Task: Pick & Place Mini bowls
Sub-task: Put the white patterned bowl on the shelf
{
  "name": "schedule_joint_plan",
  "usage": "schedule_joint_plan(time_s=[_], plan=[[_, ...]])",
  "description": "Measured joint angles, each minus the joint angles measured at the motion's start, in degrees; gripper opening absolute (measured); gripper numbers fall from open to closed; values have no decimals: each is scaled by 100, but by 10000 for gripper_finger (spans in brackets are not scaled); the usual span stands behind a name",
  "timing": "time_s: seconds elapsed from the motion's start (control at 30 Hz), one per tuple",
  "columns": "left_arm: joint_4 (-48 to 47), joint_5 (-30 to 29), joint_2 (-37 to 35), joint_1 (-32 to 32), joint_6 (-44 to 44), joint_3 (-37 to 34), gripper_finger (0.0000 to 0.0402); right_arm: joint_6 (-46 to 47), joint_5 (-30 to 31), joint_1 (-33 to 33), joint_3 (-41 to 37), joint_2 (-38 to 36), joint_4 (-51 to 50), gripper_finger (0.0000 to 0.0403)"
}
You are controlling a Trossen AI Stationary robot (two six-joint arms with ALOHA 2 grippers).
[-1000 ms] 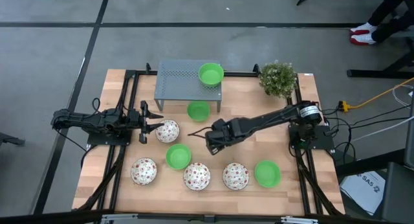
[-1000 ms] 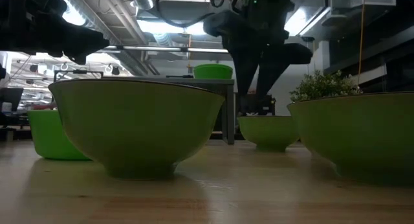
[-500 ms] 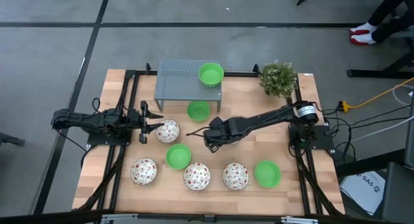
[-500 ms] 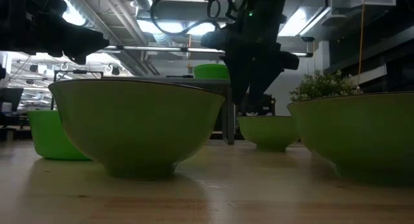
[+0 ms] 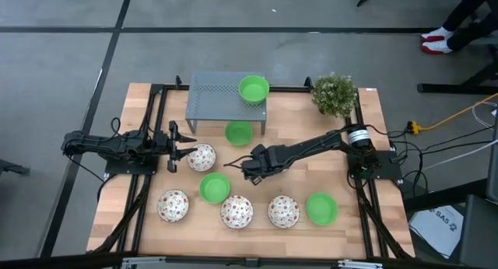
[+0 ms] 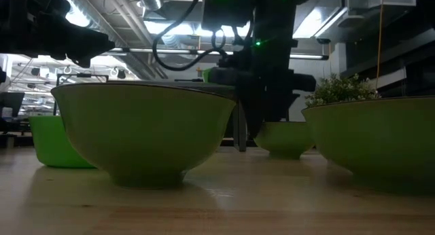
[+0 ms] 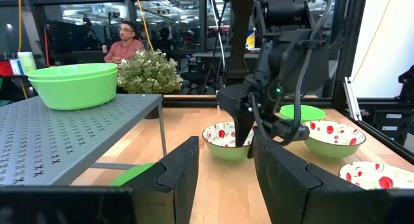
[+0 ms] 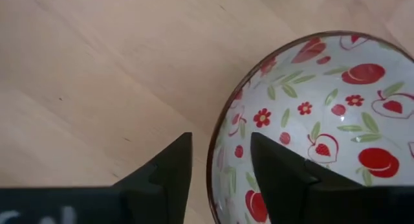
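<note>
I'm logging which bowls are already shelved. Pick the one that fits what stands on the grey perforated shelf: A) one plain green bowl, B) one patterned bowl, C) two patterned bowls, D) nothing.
A: in the high view a single plain green bowl sits on the grey shelf near its right end, and no other bowl is on it.

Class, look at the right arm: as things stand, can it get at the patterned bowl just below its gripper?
Probably yes. The right gripper hangs open over the patterned bowl's rim, with nothing in between.
</note>
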Motion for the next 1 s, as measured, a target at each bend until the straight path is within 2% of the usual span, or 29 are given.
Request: schedule_joint_plan(time_s=[0.1,0.3,0.57,0.8,1.0], plan=[[0,2,0,-2,0,1,143,112,0,0,0,0,2,118],[0,1,0,-1,0,1,143,140,-127,0,4,-29,-6,19],[0,1,0,-2,0,1,143,400,-483,-1,192,-28,184,17],[0,1,0,-1,0,2,143,196,-957,13,848,26,293,12],[0,0,0,-2,0,2,143,-30,-1047,13,1420,15,219,12]])
